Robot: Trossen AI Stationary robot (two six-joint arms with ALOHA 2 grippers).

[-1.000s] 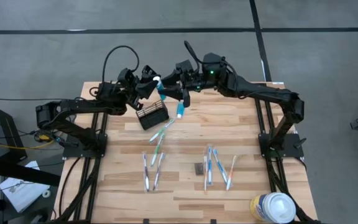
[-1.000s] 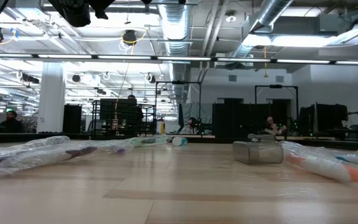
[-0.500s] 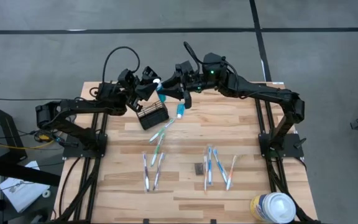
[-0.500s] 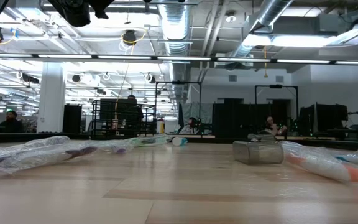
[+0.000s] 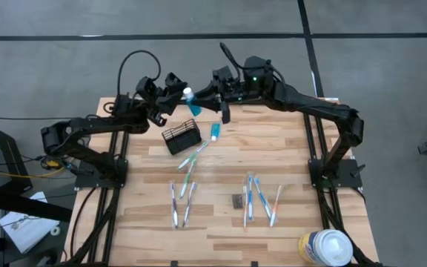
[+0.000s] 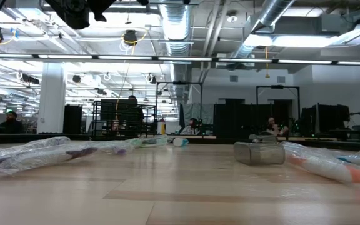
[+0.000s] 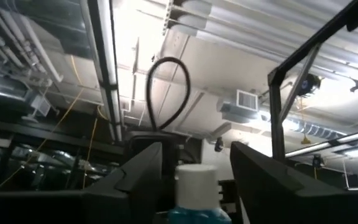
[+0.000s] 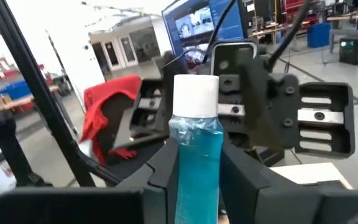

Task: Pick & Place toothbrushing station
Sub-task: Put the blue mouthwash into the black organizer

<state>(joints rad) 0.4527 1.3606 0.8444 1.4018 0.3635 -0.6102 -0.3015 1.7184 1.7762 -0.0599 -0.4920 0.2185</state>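
Left arm: the left tool (image 5: 173, 97) hangs above the far edge of the desk (image 5: 288, 148), just behind the caddy (image 5: 181, 139) and to its left. Its fingers (image 7: 138, 177) stand apart, with a clear gap to either side of the white cap between them. It is not gripping.

Item in transfer: the blue tube (image 5: 192, 103) is held upright in the air directly behind the caddy, between the two tools and clear of the desk.

Right arm: the right tool (image 5: 202, 95) is behind the caddy and to its right. Its fingers (image 8: 166, 171) are clamped on the body of the tube, below the cap.

Caddy: stands on the desk, with no contents discernible from above. A second toothpaste tube (image 5: 215, 132) lies just to its right. The toothbrushes (image 5: 191, 159) lie in front of it, others well forward.

Assessment: the step in hand appears to be a handover, with placement into the caddy to follow.

Recommendation: the left tool should draw straight back from the cap before the right arm moves, to avoid knocking the tube askew. The right arm should keep the tube vertical, centre it over the caddy opening and lower it inside the mesh walls before releasing.
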